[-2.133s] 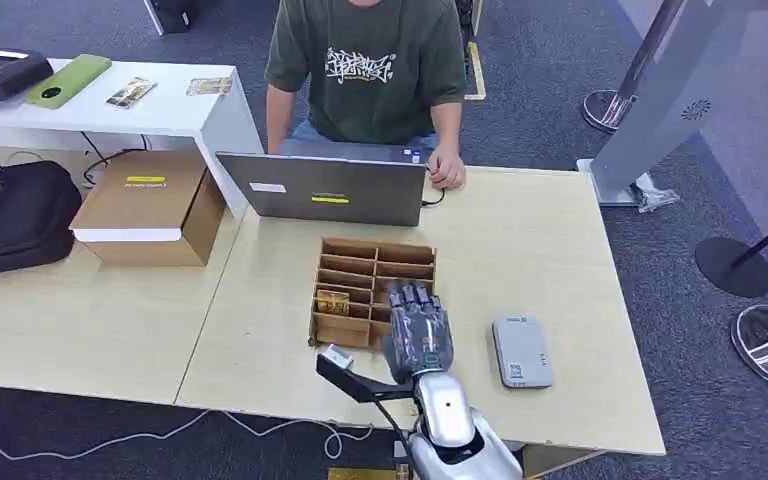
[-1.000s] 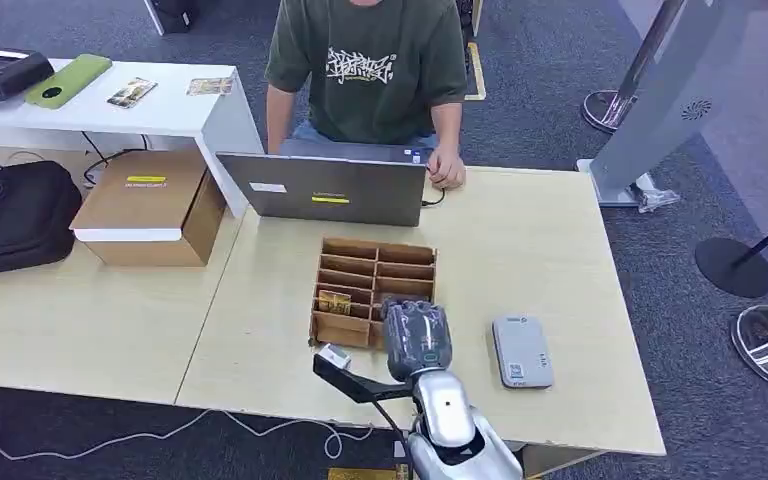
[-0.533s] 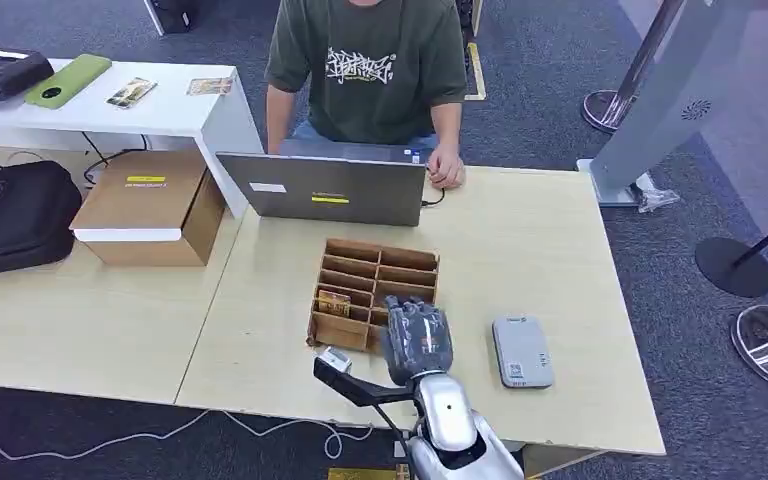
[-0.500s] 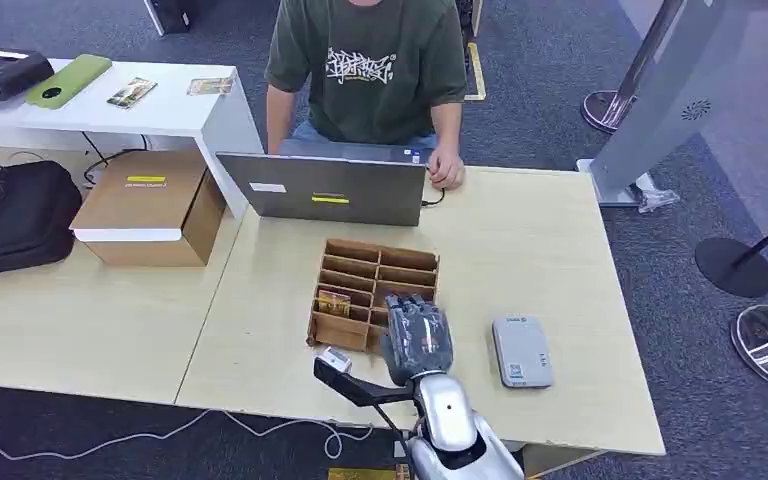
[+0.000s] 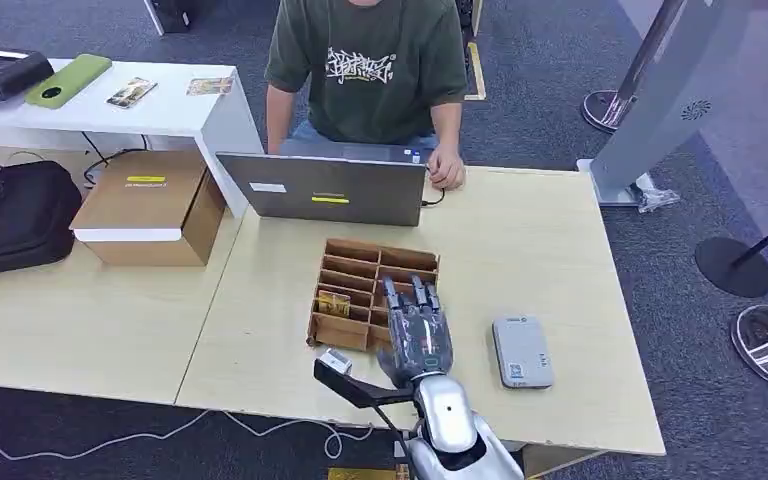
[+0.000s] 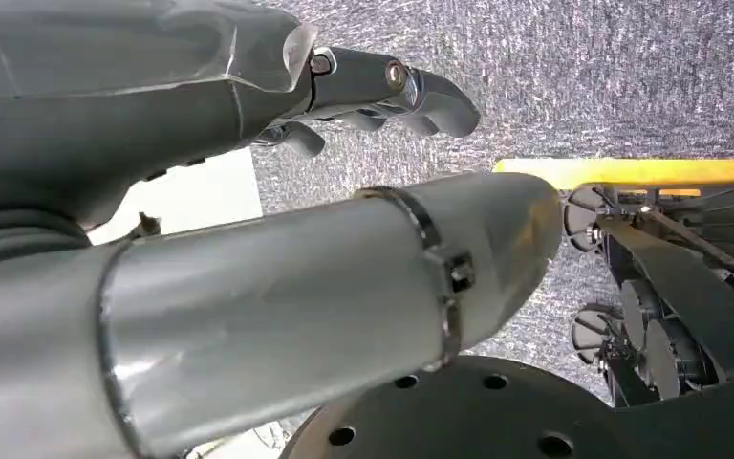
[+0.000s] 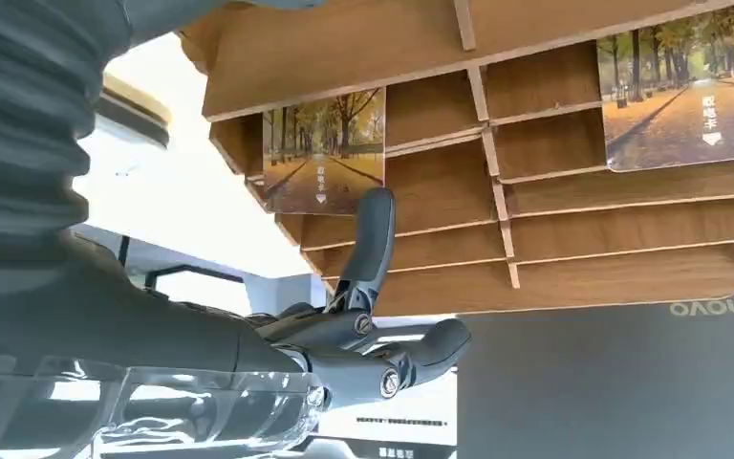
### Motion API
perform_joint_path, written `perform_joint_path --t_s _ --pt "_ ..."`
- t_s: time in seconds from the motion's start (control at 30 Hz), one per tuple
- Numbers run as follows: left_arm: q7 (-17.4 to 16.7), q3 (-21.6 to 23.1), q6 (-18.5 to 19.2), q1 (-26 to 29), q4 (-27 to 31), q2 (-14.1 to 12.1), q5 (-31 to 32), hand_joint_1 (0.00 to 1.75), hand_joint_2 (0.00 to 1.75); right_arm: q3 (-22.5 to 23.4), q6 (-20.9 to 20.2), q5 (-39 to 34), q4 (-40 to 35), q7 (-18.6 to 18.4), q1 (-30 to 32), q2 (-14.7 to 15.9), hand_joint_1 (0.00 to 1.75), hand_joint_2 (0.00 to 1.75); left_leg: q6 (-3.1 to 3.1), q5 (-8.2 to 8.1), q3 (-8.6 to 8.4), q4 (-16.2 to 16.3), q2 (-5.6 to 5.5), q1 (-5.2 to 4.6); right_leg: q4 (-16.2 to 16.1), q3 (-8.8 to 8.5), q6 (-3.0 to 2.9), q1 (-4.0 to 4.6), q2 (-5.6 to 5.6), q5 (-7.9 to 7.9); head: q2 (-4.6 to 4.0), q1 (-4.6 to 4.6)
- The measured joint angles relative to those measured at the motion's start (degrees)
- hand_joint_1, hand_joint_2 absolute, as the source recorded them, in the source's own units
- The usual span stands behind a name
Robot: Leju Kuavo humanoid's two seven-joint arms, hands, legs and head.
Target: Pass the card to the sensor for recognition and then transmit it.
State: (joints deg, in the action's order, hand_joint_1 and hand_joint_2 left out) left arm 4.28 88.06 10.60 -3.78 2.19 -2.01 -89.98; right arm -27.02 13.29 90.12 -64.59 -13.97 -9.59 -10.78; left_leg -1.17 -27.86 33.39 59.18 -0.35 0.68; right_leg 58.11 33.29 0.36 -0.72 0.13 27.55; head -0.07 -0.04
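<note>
A wooden card rack (image 5: 375, 262) stands mid-table, with a picture card (image 5: 333, 303) upright in its left column. My right hand (image 5: 416, 335) lies over the rack's right column with fingers stretched forward and apart, holding nothing. In the right wrist view, two tree-picture cards (image 7: 325, 148) (image 7: 688, 81) stand in the rack (image 7: 583, 215). One finger (image 7: 373, 229) of my right hand (image 7: 325, 344) reaches up to the nearer card's edge. The grey card sensor (image 5: 521, 350) lies flat to the right of the hand. My left hand (image 6: 248, 96) hangs over the carpet, holding nothing.
A person (image 5: 365, 70) sits behind a grey laptop (image 5: 325, 188) at the table's far edge, one hand on the tabletop. A cardboard box (image 5: 150, 205) and black bag (image 5: 10, 215) sit on the left table. A grey kiosk base (image 5: 650, 110) stands at the right.
My right hand's fingers were curled over the rack's near right slots. They have now straightened and spread forward across it. The rack, the cards and the sensor have not moved.
</note>
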Motion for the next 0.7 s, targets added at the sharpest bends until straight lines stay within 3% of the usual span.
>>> perform_joint_path --t_s 0.27,0.43,0.6,0.7 --pt "0.0 0.0 0.0 0.0 0.0 0.0 0.0 0.0 0.0 0.0 0.02 0.0 0.33 0.85 0.0 -0.02 0.0 1.75 0.0 0.0 0.0 0.0 0.0 0.0 0.0 0.0 0.0 0.0 0.0 0.0 0.0 0.0" --pt "0.07 0.0 0.0 0.0 0.0 0.02 0.0 0.0 0.0 -0.02 1.07 0.0 -0.42 -0.44 0.11 0.07 0.0 1.75 0.0 0.0 0.0 0.0 0.0 0.0 0.0 0.0 0.0 0.0 0.0 0.0 0.0 0.0" --pt "0.81 -0.02 -0.11 0.11 0.0 0.09 0.0 0.0 0.0 -0.74 2.86 0.02 -7.51 -4.55 1.12 1.71 0.0 1.75 0.0 0.0 0.0 0.01 -0.01 -0.01 -0.01 0.0 0.0 -0.01 -0.01 0.0 0.0 0.02" --pt "1.01 -0.11 -0.26 0.36 0.0 0.11 0.0 0.0 0.0 -1.27 1.52 0.02 -14.61 -6.66 2.32 3.88 0.0 1.75 0.01 -0.01 0.0 0.01 0.0 -0.02 -0.02 0.01 0.0 -0.02 0.0 0.0 0.0 0.0"
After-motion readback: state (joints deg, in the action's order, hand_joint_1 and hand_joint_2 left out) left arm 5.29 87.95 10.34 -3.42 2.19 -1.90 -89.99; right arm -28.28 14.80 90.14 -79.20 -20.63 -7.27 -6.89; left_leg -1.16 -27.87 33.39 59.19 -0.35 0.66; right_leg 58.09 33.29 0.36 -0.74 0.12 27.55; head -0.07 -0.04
